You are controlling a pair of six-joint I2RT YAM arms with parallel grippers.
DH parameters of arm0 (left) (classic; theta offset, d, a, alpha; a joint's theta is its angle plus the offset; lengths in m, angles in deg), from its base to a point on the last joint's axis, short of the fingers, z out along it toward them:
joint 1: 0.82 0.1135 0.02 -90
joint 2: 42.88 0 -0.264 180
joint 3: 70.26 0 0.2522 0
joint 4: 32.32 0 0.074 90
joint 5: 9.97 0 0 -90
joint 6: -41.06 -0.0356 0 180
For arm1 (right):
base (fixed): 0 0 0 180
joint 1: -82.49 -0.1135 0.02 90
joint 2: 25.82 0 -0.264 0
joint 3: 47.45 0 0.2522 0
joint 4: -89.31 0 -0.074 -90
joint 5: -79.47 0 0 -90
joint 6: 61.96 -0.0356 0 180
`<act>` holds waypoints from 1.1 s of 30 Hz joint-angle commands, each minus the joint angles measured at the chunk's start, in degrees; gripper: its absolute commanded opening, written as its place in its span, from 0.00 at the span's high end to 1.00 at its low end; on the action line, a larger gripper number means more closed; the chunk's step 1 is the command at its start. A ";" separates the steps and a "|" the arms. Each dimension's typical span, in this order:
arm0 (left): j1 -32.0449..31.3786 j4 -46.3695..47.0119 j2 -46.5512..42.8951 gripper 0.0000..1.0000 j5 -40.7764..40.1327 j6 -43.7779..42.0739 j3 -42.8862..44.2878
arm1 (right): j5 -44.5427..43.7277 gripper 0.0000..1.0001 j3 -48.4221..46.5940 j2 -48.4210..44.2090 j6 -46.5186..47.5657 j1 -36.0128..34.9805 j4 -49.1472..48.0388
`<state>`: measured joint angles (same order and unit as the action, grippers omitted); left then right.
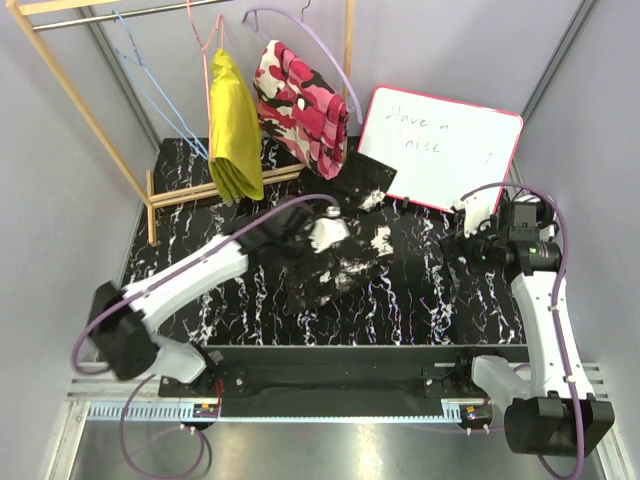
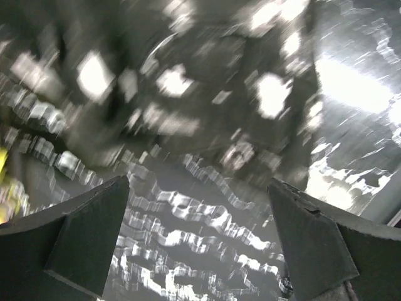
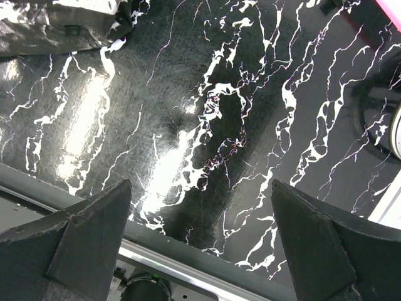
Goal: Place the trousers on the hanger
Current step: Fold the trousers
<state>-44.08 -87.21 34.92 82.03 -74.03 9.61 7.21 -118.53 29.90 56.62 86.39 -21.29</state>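
Overhead, the trousers [image 1: 335, 262] are lying in a crumpled heap on the tabletop [image 1: 420, 310], just left of the whiteboard [image 1: 440, 150] and nearer the arms. The hanger [image 1: 152, 88] is hanging on the wooden rack [image 1: 80, 105], well to the left of the whiteboard. The left gripper [image 1: 300, 240] is reaching over the side of the heap farthest from the whiteboard. The right gripper [image 1: 462, 232] is hovering just below the whiteboard's lower edge, apart from the cloth.

From the left wrist, everything is blurring. The left gripper [image 2: 197, 241] is spreading its jaws wide with nothing between them, and the trousers [image 2: 188, 81] are filling the space beyond the fingers [image 2: 81, 244].

From the right wrist, the right gripper [image 3: 200, 244] is likewise gaping over bare tabletop [image 3: 207, 125], gripping nothing. A corner of the trousers [image 3: 50, 25] is showing on the side opposite the whiteboard's pink rim [image 3: 391, 5].
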 commanded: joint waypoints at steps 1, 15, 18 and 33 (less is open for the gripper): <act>-4.98 2.10 7.00 0.01 1.50 0.38 5.78 | 1.86 0.00 -2.88 0.70 -2.30 0.32 -0.44; -5.95 2.54 20.72 0.10 5.12 0.47 7.46 | 4.76 0.00 -2.36 0.70 -4.84 0.32 -2.10; -5.60 3.68 22.13 0.37 4.68 0.65 7.63 | 4.41 0.00 -2.01 0.44 -6.25 0.49 -3.08; -7.00 -7.38 12.37 1.00 17.41 3.88 22.46 | 12.32 0.00 -7.18 3.07 -28.22 5.15 -8.08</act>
<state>-49.24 -91.45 50.76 89.94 -73.17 21.57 14.84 -120.87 31.61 36.16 90.06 -25.73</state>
